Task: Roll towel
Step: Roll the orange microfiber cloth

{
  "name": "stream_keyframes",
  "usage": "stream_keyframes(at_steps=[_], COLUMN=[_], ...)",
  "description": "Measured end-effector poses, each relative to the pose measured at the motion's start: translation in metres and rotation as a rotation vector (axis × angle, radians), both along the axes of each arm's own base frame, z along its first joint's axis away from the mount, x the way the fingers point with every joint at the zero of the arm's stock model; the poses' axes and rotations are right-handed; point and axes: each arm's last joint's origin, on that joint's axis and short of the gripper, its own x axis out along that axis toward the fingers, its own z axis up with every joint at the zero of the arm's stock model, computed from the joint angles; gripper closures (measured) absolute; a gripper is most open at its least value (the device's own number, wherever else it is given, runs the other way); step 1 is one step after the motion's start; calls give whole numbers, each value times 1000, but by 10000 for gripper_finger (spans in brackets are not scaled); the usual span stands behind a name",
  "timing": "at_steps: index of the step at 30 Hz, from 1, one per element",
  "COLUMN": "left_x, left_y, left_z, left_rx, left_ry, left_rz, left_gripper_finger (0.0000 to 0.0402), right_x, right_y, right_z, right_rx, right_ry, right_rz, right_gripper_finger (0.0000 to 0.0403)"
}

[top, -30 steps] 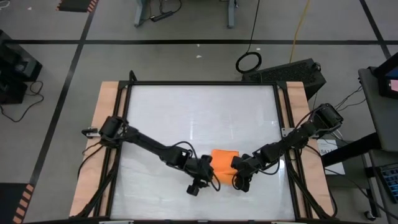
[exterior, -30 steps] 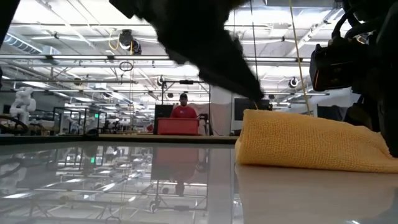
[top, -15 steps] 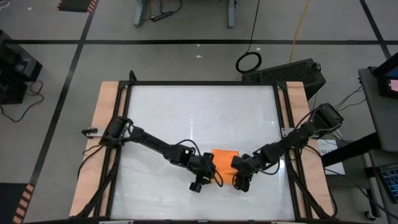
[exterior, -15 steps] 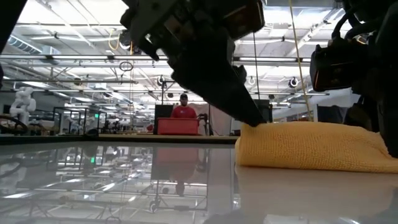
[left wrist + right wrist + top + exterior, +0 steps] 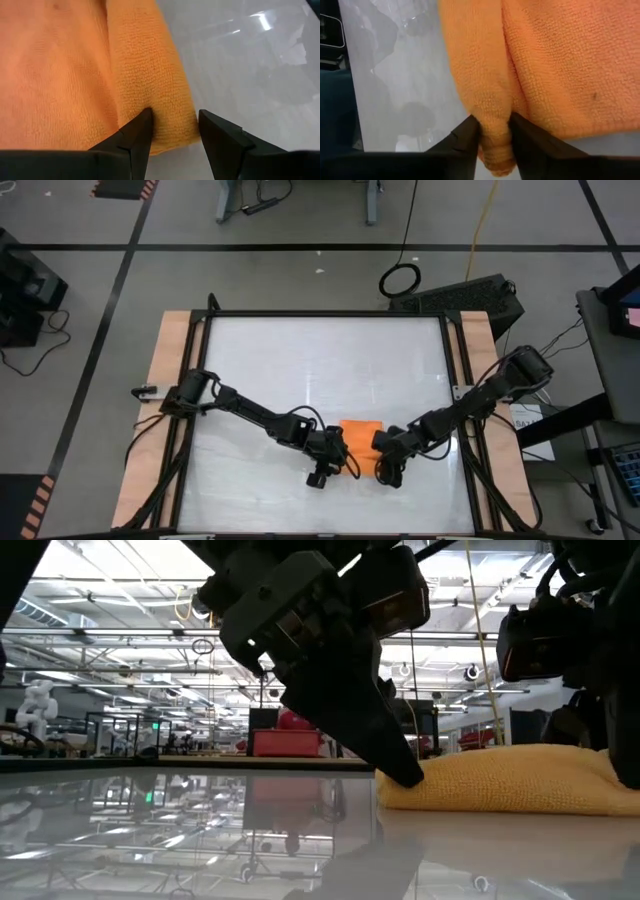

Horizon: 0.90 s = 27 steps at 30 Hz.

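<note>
Both arms reach low toward the table's [image 5: 250, 360] front-centre, where the folded orange towel [image 5: 359, 430] lies, the left gripper [image 5: 172, 125] parted around its corner, the right gripper [image 5: 494, 131] pinching its rolled edge.

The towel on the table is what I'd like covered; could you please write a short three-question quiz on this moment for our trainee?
1. True or false: the towel lies spread flat as a single layer.
2. Which grippers are at the towel? A) left only B) right only C) both
3. Fill in: the right gripper has a ____ of the cloth between its fingers.

Key
1. False: it is folded in layers on the table.
2. C: the left gripper straddles one end, the right gripper the other.
3. Fold.
</note>
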Motion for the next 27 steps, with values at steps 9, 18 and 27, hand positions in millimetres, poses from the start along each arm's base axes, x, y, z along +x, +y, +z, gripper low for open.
stream_keyframes(at_steps=[9,18,27], left_x=[0,0,0], left_y=[0,0,0], left_z=[-2,-2,-2], left_rx=[-3,-7,-8], left_ry=[7,13,15], left_rz=[9,26,27], left_gripper_finger=[233,233,233], right_x=[-4,-22,-36], right_y=[-3,-14,11], right_z=[13,43,64], right_rx=[-15,-146,-275], right_ry=[-43,-128,-385], right_rz=[33,-9,272], right_gripper_finger=[206,205,219])
